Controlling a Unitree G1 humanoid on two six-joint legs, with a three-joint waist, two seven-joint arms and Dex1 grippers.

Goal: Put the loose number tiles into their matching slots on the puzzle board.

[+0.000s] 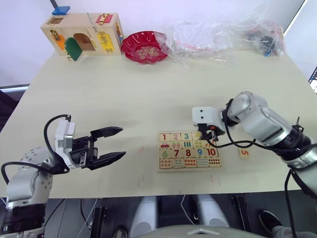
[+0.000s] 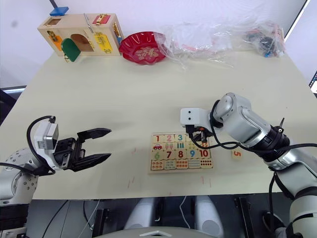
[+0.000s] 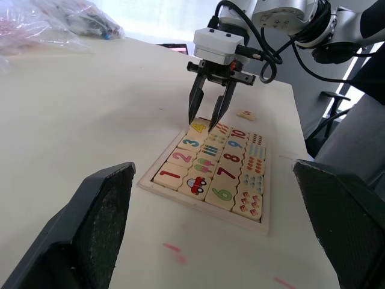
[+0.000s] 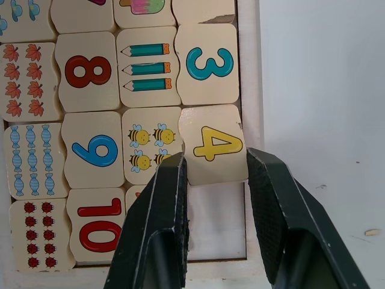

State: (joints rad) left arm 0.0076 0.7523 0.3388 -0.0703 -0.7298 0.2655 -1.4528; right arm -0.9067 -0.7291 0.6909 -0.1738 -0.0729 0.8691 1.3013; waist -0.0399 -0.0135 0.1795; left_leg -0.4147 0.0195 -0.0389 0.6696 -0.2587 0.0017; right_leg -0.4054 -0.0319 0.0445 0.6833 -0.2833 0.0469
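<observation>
Right hand (image 4: pixel 212 174) clamped on 4 tile (image 4: pixel 212 144) over board (image 1: pixel 189 170). Risk: you release tilted, tile rides onto 3 (image 4: pixel 207 63). Left hand (image 1: pixel 113 144) apart, idle.

Looks like a robot lab or test room, not a home. Large plain cream-coloured table (image 1: pixel 148 94) set against a bare pale wall (image 1: pixel 148 10), with dark floor beyond its left edge. Staged playthings along the far side: pale wooden latch box with coloured doors and metal catches (image 1: pixel 83 33), shallow red scalloped dish (image 1: pixel 144 47), heap of crumpled clear plastic bags (image 1: pixel 223 34). Near the front edge, flat pale-wood puzzle board with rows of colourful number, picture and dot tiles (image 1: pixel 189 149). Exposed black cables (image 1: pixel 233 141) looped along a bare silver metal robot arm (image 1: pixel 262 124), hinting at research hardware.
</observation>
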